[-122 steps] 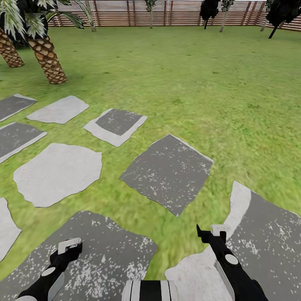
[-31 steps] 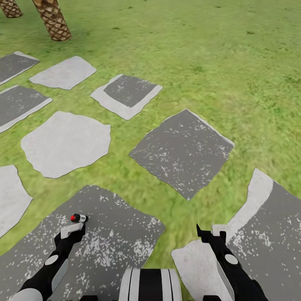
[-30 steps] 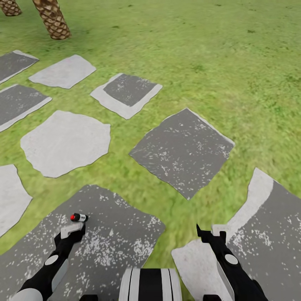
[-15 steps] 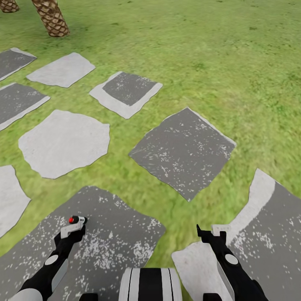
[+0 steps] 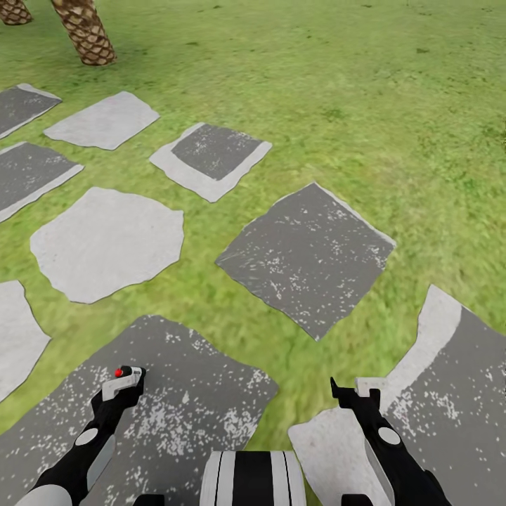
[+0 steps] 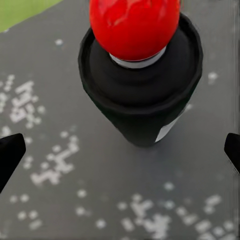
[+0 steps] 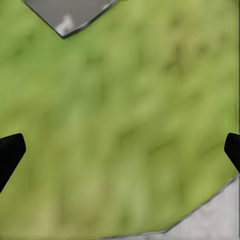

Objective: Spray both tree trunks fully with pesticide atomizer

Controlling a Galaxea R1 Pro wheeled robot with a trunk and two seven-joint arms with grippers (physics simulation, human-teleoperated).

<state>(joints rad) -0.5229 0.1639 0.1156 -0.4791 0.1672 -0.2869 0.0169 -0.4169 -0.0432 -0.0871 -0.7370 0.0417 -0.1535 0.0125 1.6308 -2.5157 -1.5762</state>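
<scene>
Grey paving slab [image 5: 190, 400] on grass, carrying the black, red-capped atomizer [image 6: 140, 75], between spread fingers of the left tool [image 5: 125, 379]. Right tool [image 5: 357, 393] also spread, idle. Risk: nudging and rolling the can away.

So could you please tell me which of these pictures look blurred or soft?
Right wrist view: grass is smeared, with no blade detail. Left wrist view: the atomizer is fairly sharp. Head view: near lawn softens, while the slabs stay crisp.

Atomizer [image 6: 140, 80] — black, red-capped (on slab [image 6: 125, 200])
</scene>
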